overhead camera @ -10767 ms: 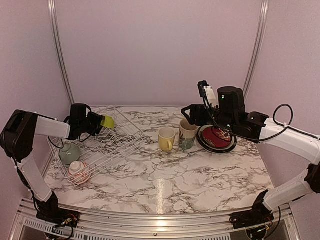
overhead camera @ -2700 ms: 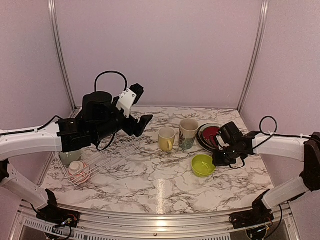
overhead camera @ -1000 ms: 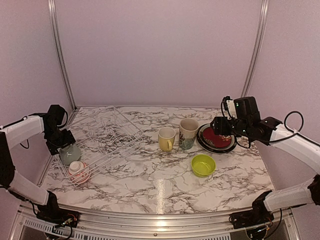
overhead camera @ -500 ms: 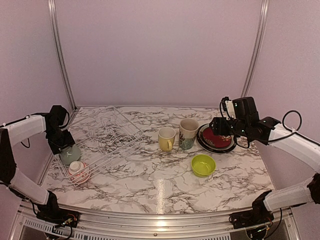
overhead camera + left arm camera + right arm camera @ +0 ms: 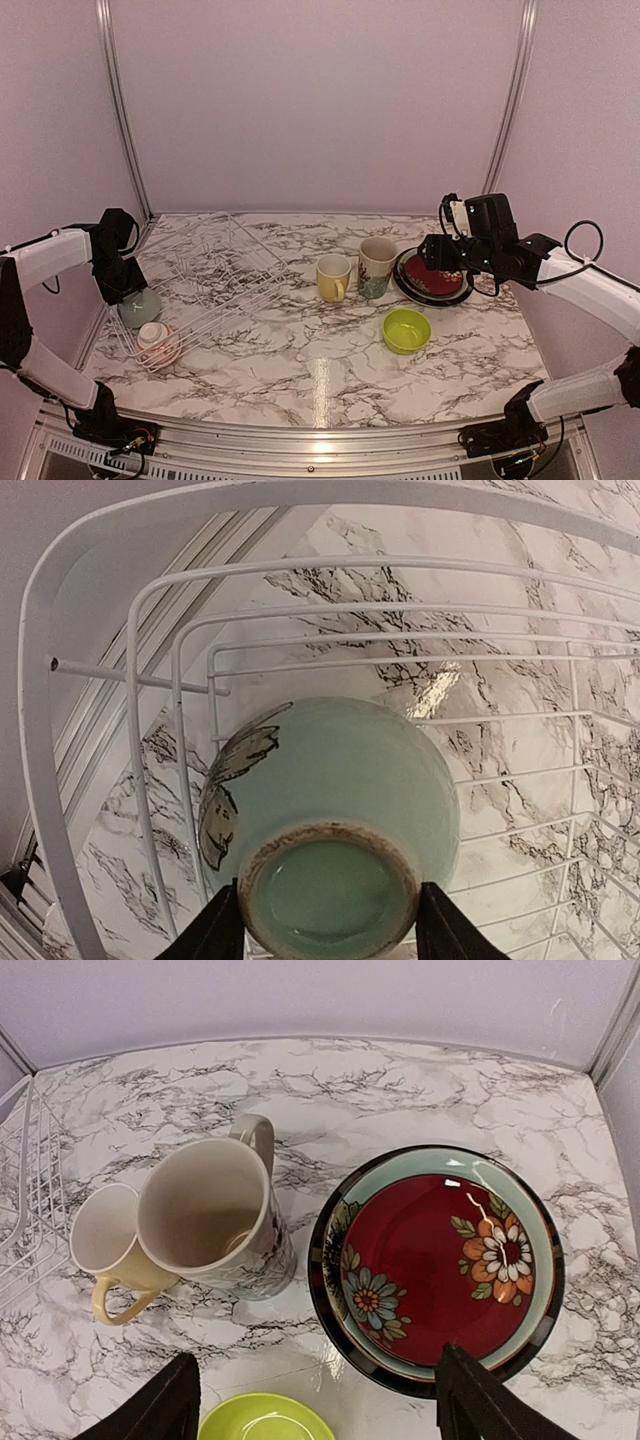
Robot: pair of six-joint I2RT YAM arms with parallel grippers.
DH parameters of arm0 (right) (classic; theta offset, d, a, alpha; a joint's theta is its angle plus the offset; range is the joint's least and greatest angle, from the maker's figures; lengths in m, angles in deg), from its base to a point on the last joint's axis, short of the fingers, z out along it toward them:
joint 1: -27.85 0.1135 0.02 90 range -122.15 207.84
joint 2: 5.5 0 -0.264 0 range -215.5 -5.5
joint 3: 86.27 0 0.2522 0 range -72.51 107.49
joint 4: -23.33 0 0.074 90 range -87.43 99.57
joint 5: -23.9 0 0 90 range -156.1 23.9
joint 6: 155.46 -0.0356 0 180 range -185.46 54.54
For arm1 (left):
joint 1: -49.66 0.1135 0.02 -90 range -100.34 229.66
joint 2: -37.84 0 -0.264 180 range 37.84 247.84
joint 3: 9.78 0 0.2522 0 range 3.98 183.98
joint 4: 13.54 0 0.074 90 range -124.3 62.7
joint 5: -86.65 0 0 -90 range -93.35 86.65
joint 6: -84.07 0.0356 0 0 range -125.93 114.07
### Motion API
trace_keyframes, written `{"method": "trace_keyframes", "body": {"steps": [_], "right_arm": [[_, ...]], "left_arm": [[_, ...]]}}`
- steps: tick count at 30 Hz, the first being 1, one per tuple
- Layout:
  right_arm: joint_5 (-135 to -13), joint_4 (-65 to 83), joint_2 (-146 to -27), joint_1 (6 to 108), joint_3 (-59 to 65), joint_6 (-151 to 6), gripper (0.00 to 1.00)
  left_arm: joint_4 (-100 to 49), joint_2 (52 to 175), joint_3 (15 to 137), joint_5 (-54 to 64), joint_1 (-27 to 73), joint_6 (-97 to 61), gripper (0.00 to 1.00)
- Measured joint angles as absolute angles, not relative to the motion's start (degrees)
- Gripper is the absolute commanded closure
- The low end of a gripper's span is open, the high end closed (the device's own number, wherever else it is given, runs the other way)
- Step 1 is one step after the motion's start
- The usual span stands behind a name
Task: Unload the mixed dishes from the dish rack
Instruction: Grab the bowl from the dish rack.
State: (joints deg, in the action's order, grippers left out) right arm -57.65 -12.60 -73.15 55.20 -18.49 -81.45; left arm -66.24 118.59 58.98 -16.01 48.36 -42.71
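Two dishes (image 5: 158,343) are remaining in the white wire dish rack (image 5: 215,265). The left fingers (image 5: 215,935), newly lowered, are gripping its upturned pale green ceramic bowl (image 5: 330,800) by the foot; the right fingers (image 5: 160,1405) are idling wide, empty.

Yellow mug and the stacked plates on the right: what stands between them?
The beige mug stands between them, close beside the yellow mug, with a strip of bare marble before the plate stack. The right wrist view shows it best.
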Motion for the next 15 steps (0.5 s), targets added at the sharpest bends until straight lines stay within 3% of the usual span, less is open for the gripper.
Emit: {"method": "trace_keyframes", "body": {"steps": [7,15], "right_arm": [[-57.89,-12.10,-73.15,55.20,-18.49,-81.47,0.22],[-58.09,-11.86,-73.63,55.20,-18.49,-81.49,0.22]], "left_arm": [[-66.43,118.59,59.05,-16.01,47.79,-41.46,0.58],[-66.63,118.68,59.09,-15.88,47.00,-39.91,0.42]]}}
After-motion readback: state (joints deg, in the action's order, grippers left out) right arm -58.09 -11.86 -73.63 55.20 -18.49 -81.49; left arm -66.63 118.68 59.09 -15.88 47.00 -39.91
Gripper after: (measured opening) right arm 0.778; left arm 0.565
